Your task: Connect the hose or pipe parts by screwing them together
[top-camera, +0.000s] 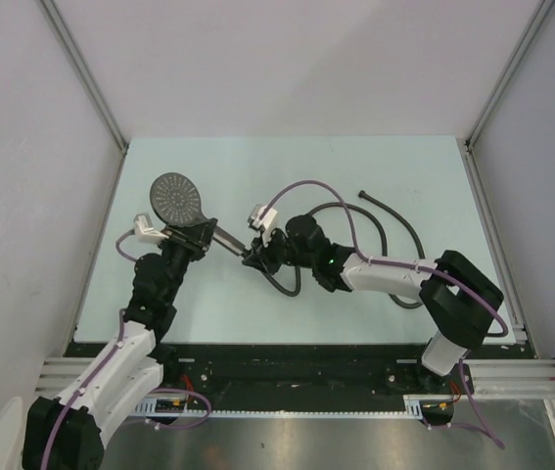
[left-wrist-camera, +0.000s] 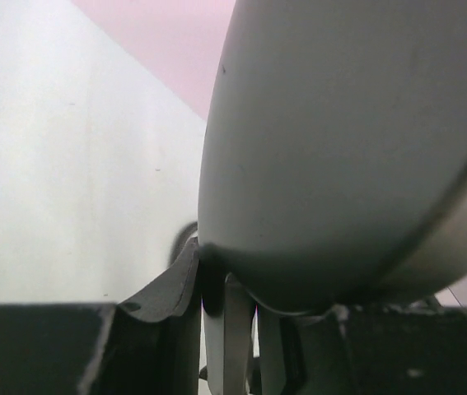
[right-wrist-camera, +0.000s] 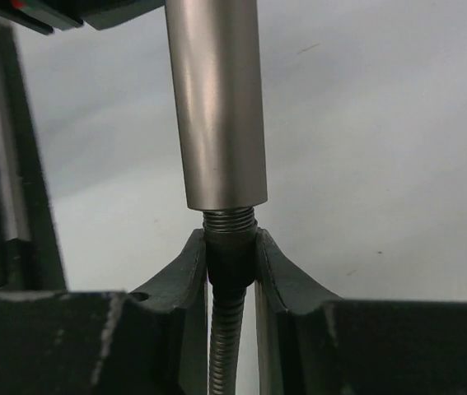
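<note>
The dark grey shower head [top-camera: 172, 196] is held over the table, its dotted face up and its straight handle [top-camera: 226, 241] pointing right. My left gripper [top-camera: 199, 238] is shut on the neck of that handle. In the left wrist view the head's smooth back [left-wrist-camera: 340, 148] fills the frame above the left gripper [left-wrist-camera: 229, 304]. My right gripper [top-camera: 254, 253] is shut on the hose's end nut [right-wrist-camera: 231, 255], both fingers against its sides. The nut meets the handle [right-wrist-camera: 217, 107] end-on and in line, with several threads [right-wrist-camera: 229, 220] showing between them. The hose [top-camera: 385, 220] loops behind the right arm.
The hose's free end [top-camera: 363, 194] lies on the pale green table [top-camera: 424, 166] at the back right. White walls stand on three sides. Purple cables [top-camera: 301, 186] arch over the right arm. A metal rail [top-camera: 297, 372] runs along the near edge.
</note>
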